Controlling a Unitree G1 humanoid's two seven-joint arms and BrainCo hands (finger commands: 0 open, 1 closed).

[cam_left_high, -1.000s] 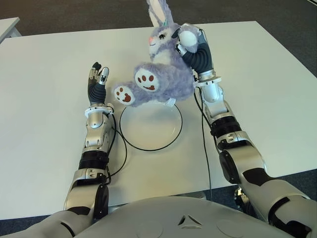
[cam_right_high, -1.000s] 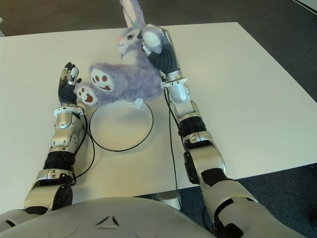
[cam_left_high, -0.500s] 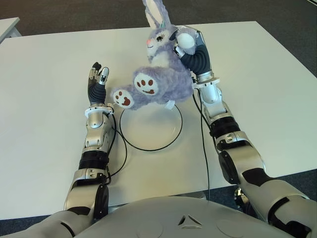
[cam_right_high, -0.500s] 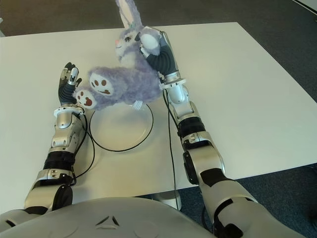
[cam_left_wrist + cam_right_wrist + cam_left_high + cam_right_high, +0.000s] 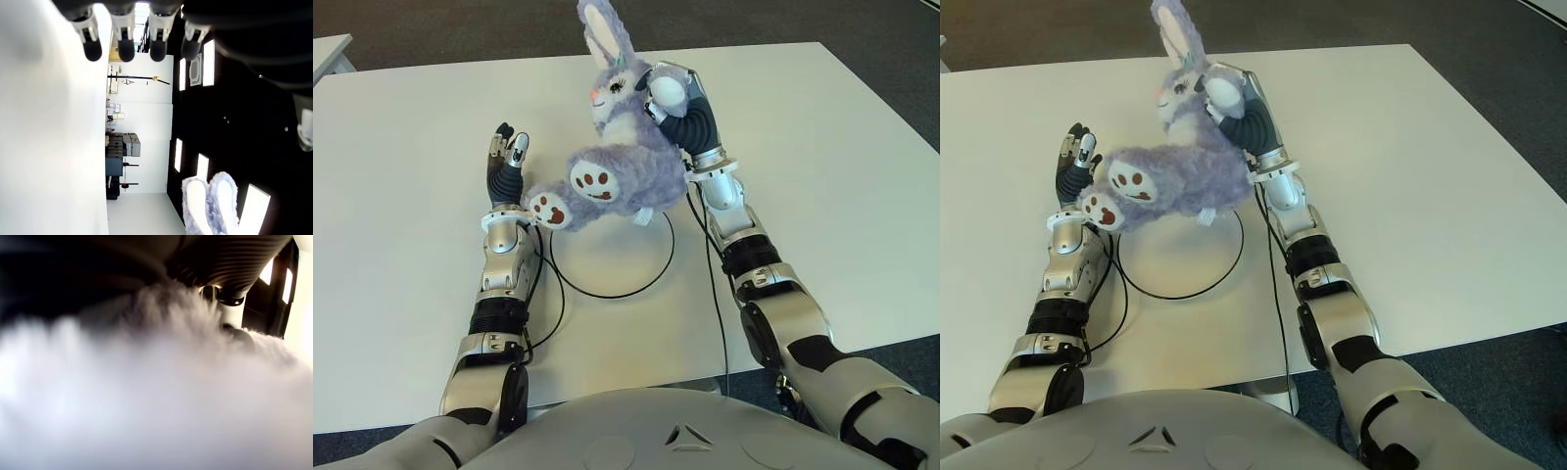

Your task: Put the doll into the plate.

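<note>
Doll (image 5: 626, 166) is dangling from the clenching right hand (image 5: 677, 98), feet overhanging the plate (image 5: 651, 279) rim; it may tumble out. Left hand (image 5: 506, 157) is idling beside it, fingers spread.

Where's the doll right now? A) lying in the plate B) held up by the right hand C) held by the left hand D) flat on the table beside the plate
B: the right hand grips the doll above the plate; the left hand is open beside it.

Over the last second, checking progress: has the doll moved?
Yes. The doll, held in the right hand, has shifted toward the robot's left and lower, its feet nearing the plate's left rim.
</note>
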